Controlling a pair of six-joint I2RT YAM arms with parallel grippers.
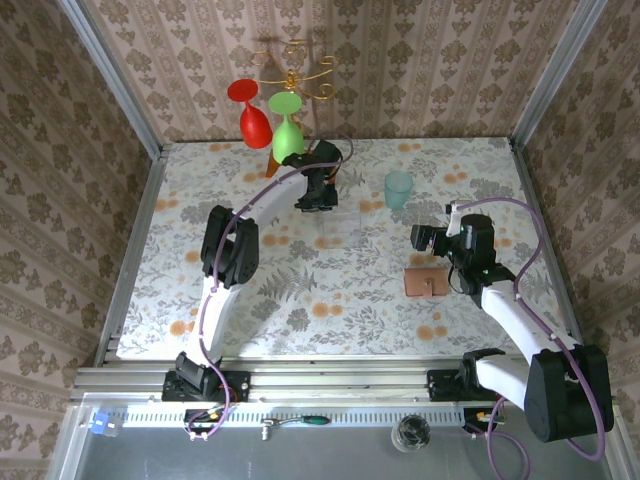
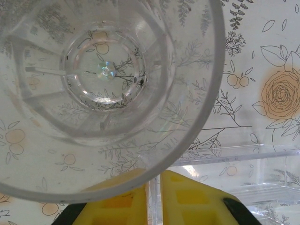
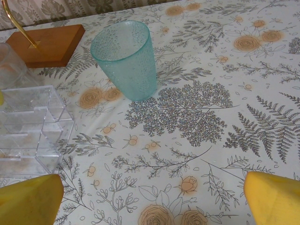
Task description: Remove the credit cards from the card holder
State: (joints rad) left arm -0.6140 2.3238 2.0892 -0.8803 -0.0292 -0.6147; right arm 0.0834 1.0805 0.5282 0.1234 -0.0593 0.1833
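At the far end of the table, two stemmed glasses hang bowl-down on the rack (image 3: 47, 42), one red glass (image 1: 250, 110) and one green glass (image 1: 288, 130). My left gripper (image 2: 154, 197) is clamped on the rim of the one clear cup (image 2: 103, 93), its wall pinched between my yellow fingers, and the floral surface (image 1: 300, 290) shows through its bottom. One clear stepped tray (image 2: 253, 173) lies at 5 o'clock from that gripper. One teal cup (image 3: 125, 58) stands upright at 11 o'clock from my right gripper (image 3: 151, 197), whose fingers are spread wide with nothing between them. The one card holder (image 1: 428, 283) lies folded shut on the surface at 6 o'clock, just beside that gripper. I cannot tell what it holds.
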